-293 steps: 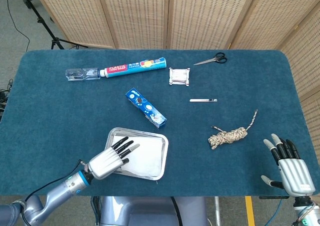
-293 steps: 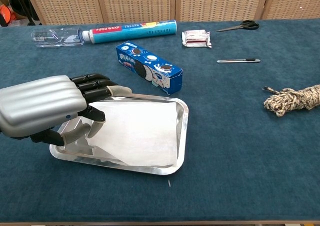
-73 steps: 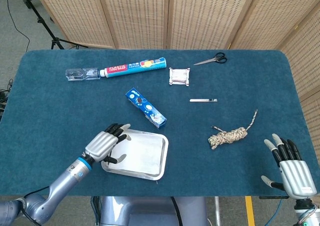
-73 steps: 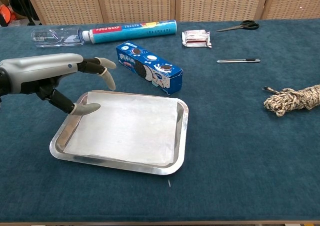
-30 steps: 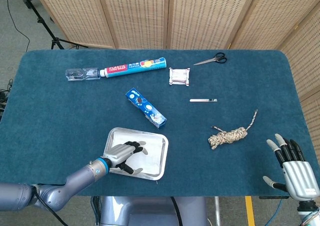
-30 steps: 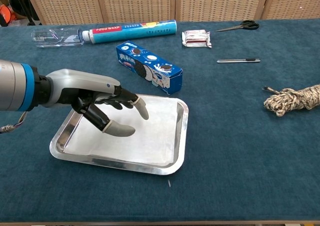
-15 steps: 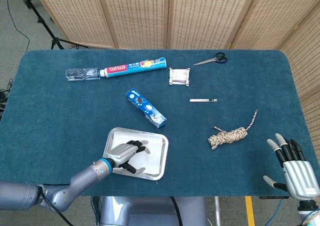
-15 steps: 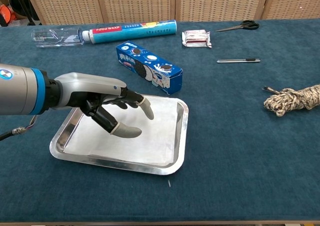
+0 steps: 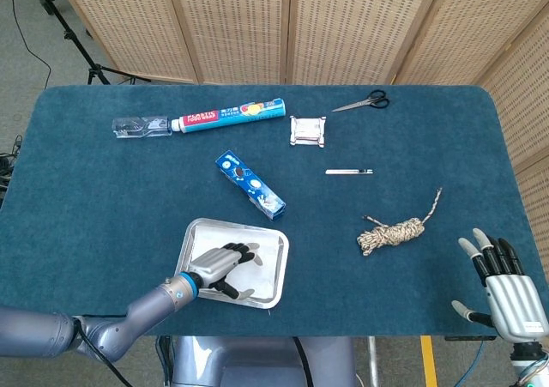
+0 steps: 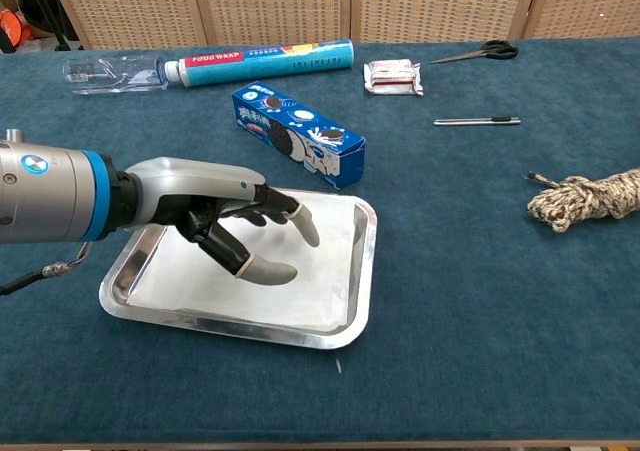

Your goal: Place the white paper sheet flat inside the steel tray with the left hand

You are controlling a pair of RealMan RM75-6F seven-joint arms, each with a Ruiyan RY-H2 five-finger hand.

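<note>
Overhead, from the head view, the steel tray (image 9: 273,271) sits low and left of centre on the blue table (image 9: 103,198), with the white paper sheet (image 9: 262,254) lying inside it. The left hand (image 9: 219,267) is spread over the sheet, holding nothing. At lower right the right hand (image 9: 506,294) is empty too, fingers apart. Any lettering is too small to read from up here.

Down in the chest view, the left hand (image 10: 215,216) hovers over the paper sheet (image 10: 320,271), fingers (image 10: 305,226) loosely splayed; whether they touch the paper, I cannot tell. The sheet looks plain, smooth and flat, filling the tray (image 10: 365,271) floor, its long axis running left to right with the tray's. Behind it, in the upper left, a long box (image 10: 265,61) reads "FOOD WRAP". A blue cookie box (image 10: 300,136) lies just beyond the tray.
</note>
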